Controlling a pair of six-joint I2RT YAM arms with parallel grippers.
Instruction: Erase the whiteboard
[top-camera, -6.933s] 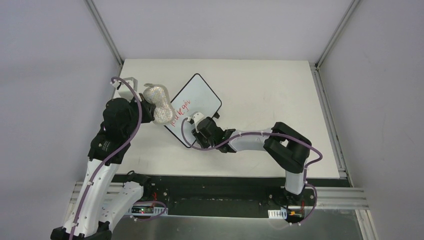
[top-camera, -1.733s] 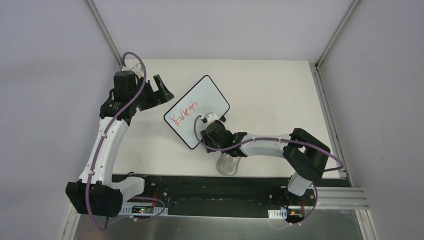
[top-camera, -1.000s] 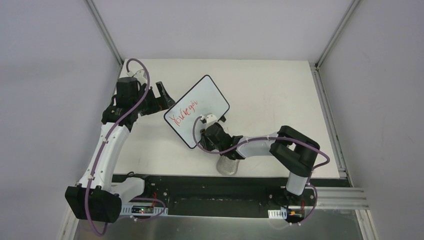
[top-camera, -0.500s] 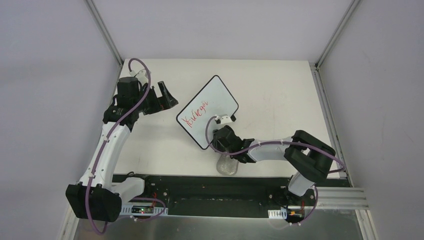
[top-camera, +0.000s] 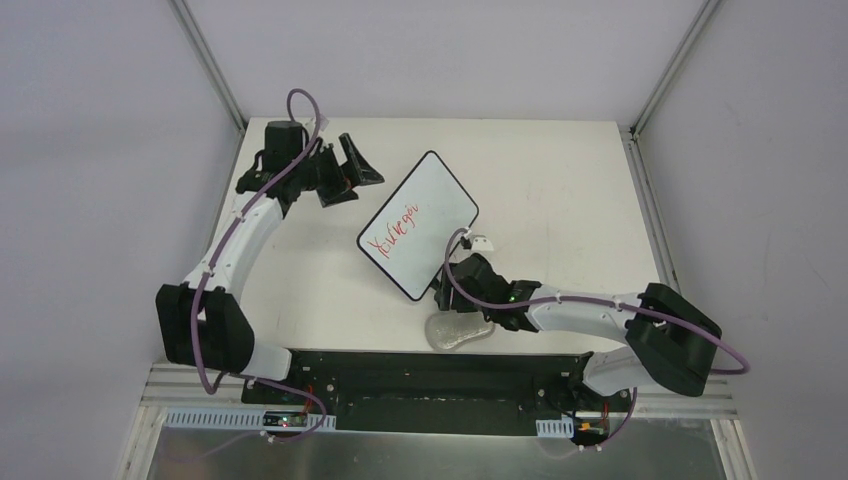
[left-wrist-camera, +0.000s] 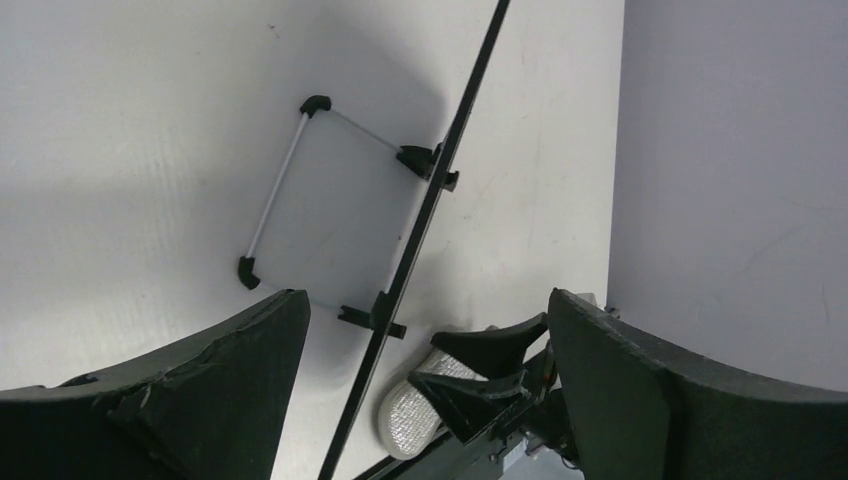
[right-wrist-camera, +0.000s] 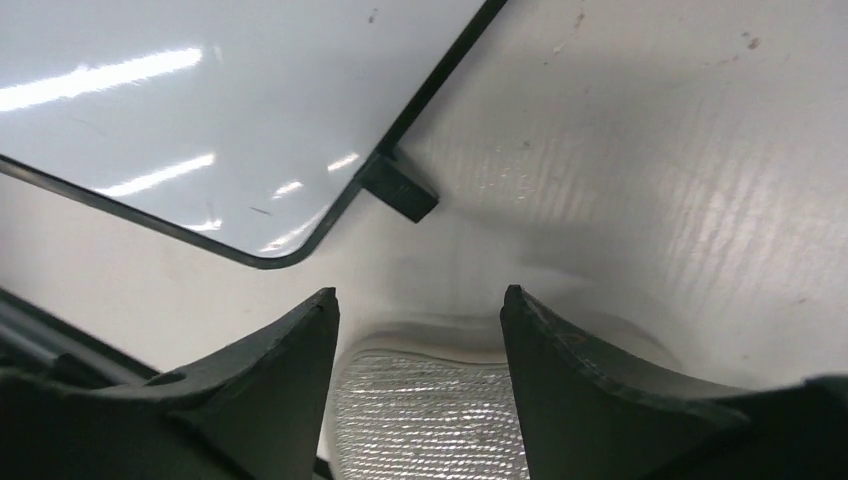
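Top external, red-scribbled whiteboard (top-camera: 420, 225), right claw (right-wrist-camera: 420, 310) spread above sparkly pad (right-wrist-camera: 430, 420)

Left arm (top-camera: 232, 245) and right arm (top-camera: 585, 312) have white shells, black joints (purple cables (top-camera: 299, 93) alongside) and black fingers (left-wrist-camera: 180, 400).

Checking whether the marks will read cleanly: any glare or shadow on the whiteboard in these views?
Right wrist view: bright glare streaks cross the white rectangular black-framed whiteboard. Left wrist view: it shows edge-on, a soft shadow on the white table beside it. Top view: even light, red writing free of glare.
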